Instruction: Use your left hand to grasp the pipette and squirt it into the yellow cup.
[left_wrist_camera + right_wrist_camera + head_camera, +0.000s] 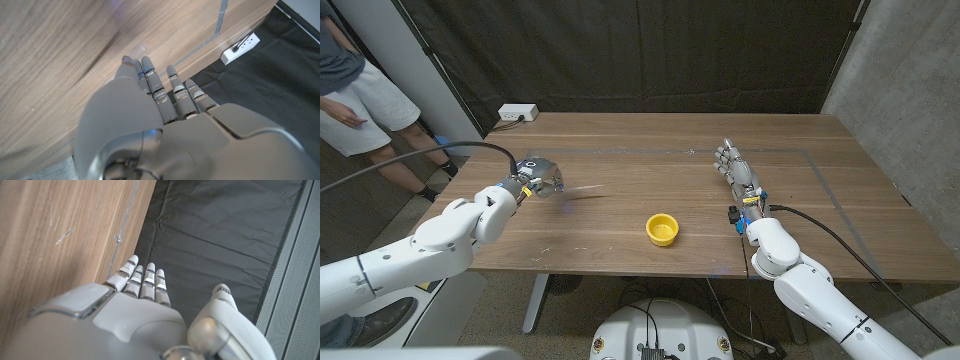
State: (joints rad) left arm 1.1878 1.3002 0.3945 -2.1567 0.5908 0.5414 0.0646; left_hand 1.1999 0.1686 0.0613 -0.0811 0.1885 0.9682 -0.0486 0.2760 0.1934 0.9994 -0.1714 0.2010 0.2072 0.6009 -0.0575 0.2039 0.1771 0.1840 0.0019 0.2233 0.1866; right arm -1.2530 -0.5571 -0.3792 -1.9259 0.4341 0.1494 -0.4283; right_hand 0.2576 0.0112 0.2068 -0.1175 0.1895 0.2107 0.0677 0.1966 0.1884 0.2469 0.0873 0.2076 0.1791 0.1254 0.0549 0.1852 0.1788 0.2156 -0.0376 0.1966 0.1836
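Note:
The yellow cup (662, 229) stands upright near the table's front edge, about midway between the two arms. My left hand (538, 176) is over the left part of the table, fingers curled together. It holds a clear pipette (584, 191), which sticks out to the right toward the cup and casts a faint shadow on the wood. In the left wrist view the pipette's clear end (136, 51) peeks past my left hand's (150, 110) fingertips. My right hand (735, 166) is raised over the table right of the cup, fingers straight and together, holding nothing; its back (135, 305) fills the lower right wrist view.
A white power strip (517, 113) lies at the table's back left edge, also in the left wrist view (242, 47). A person (355, 95) stands beyond the left corner. Thin tape lines (820, 165) mark the tabletop. Black curtains hang behind.

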